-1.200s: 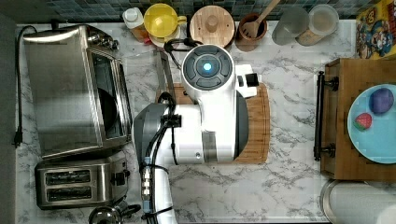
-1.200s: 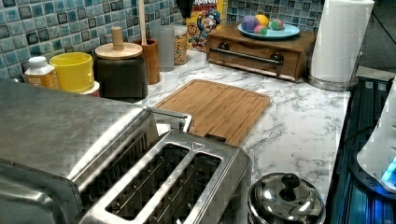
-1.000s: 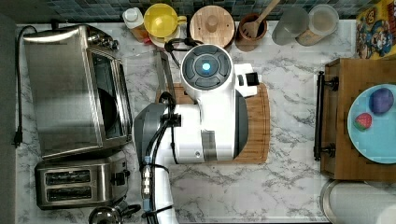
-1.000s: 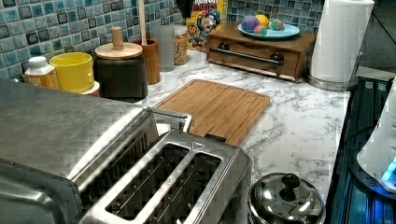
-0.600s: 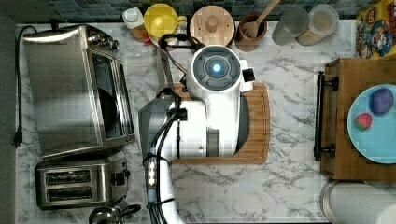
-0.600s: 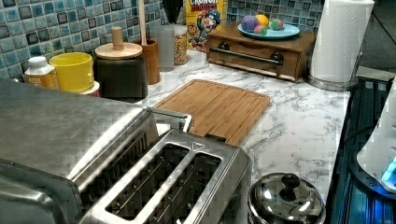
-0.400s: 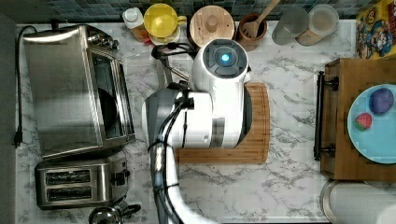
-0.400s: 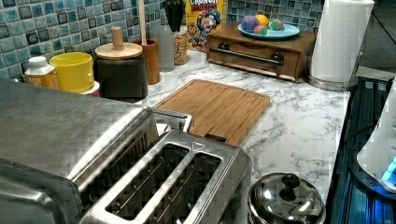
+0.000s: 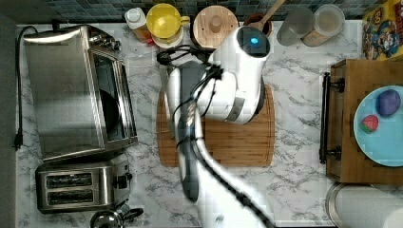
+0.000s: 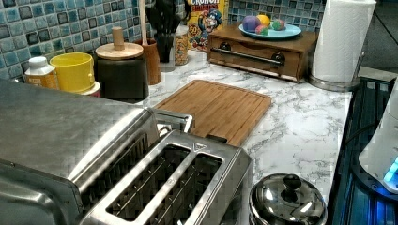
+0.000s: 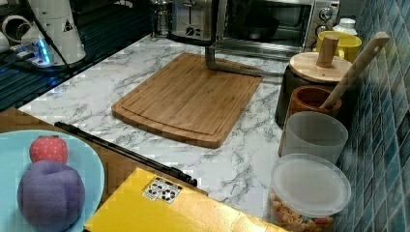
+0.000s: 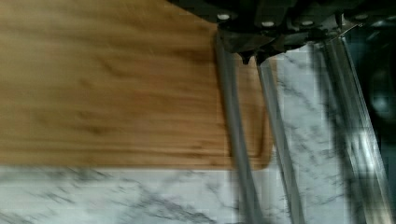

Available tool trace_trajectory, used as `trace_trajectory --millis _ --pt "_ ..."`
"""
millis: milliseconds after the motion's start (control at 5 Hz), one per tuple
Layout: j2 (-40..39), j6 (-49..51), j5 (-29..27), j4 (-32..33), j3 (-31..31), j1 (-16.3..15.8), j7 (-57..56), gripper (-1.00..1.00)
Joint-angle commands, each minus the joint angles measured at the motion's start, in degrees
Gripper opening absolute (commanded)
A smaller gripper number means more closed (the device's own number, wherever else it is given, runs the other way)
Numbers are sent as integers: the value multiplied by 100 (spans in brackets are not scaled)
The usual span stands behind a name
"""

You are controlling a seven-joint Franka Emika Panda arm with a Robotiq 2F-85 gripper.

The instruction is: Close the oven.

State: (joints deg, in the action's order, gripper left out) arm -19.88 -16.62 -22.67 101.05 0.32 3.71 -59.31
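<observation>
Top view counts one oven (image 9: 71,95), door down, one toaster (image 9: 81,185); end effector (image 12: 252,57) nearly pinched together, empty.

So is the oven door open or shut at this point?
Open. In the right view the oven shows its dark interior, and its door's bar handle lies down over the cutting board.

White marble countertop (image 9: 304,156), blue-green mosaic tile backsplash (image 10: 47,28), dark stovetop (image 10: 356,154) alongside
</observation>
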Motion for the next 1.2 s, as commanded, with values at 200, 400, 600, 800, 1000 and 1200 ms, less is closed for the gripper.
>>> trace_trajectory --millis 200,400,600,800,1000,1200 --pt "-203 -662 -1367 -536 144 529 -1665 -100" --pt "-294 -1174 -1801 -249 272 478 -2181 -100" --pt "-702 -1288 -1959 -389 327 390 -2399 -100" --pt "-1061 -1308 -1987 -579 319 369 -2662 -100" --pt "-1442 -771 -1651 -1096 405 444 -2790 -100" --pt "-1558 -722 -1349 -1146 428 311 -2698 -100"
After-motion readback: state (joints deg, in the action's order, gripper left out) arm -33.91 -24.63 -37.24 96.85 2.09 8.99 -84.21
